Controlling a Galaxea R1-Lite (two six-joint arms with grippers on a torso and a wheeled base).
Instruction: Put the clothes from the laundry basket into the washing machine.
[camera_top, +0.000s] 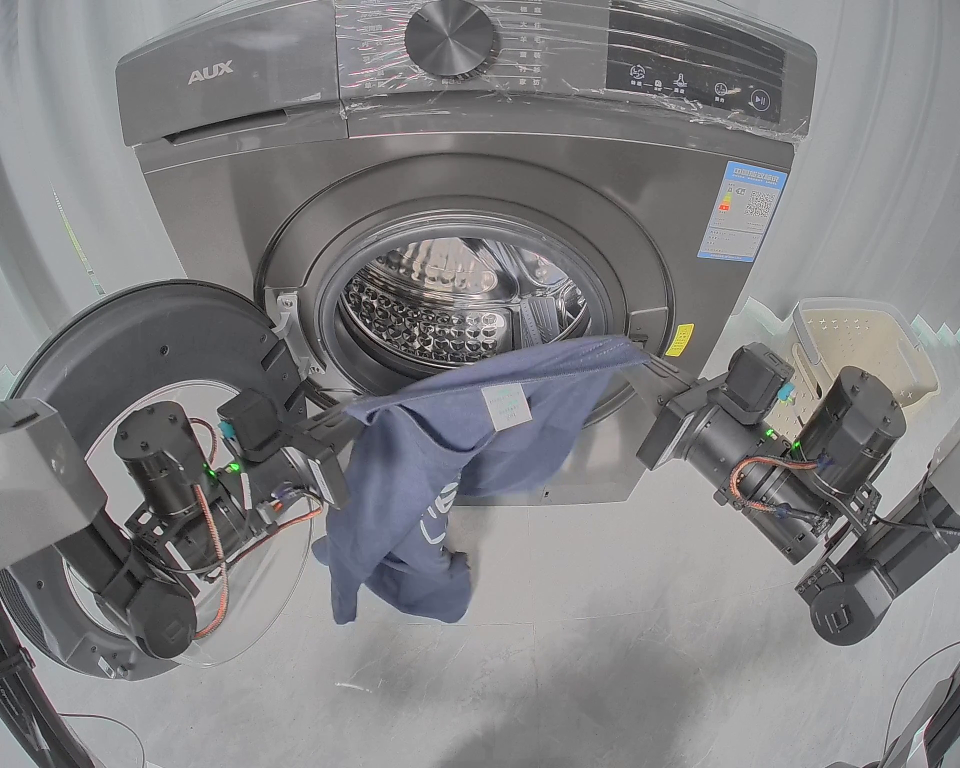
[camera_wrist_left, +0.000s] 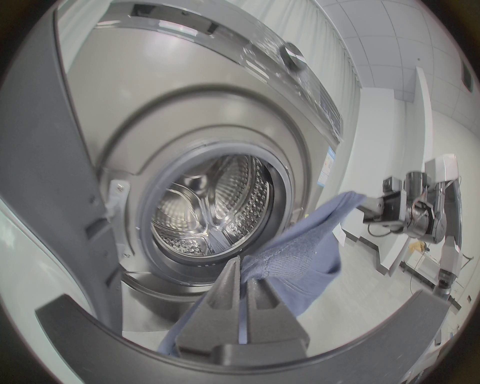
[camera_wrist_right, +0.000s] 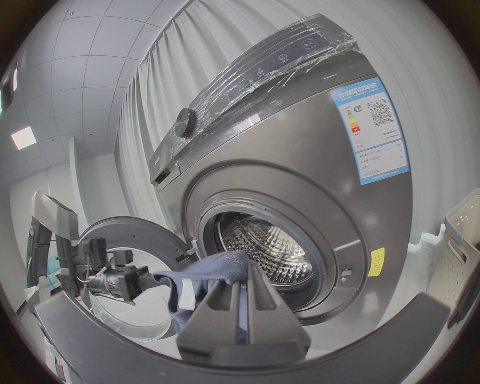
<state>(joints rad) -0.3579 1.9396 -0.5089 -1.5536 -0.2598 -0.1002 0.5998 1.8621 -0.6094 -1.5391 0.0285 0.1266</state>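
A dark blue garment (camera_top: 440, 470) with a white label hangs stretched between both grippers just in front of the washing machine's open drum (camera_top: 455, 295). My left gripper (camera_top: 345, 415) is shut on its left corner; the pinched cloth (camera_wrist_left: 280, 255) shows between the closed fingers (camera_wrist_left: 225, 295). My right gripper (camera_top: 640, 365) is shut on the right corner, with cloth (camera_wrist_right: 215, 267) bunched at the fingers (camera_wrist_right: 265, 300). The garment's lower part hangs clear of the floor. The drum (camera_wrist_left: 215, 210) looks empty of clothes.
The round door (camera_top: 130, 360) stands swung open at the left, behind my left arm. A pale plastic laundry basket (camera_top: 870, 350) sits at the right beside the machine, also seen as a basket wall (camera_wrist_right: 462, 250). Bare floor (camera_top: 600, 620) lies in front.
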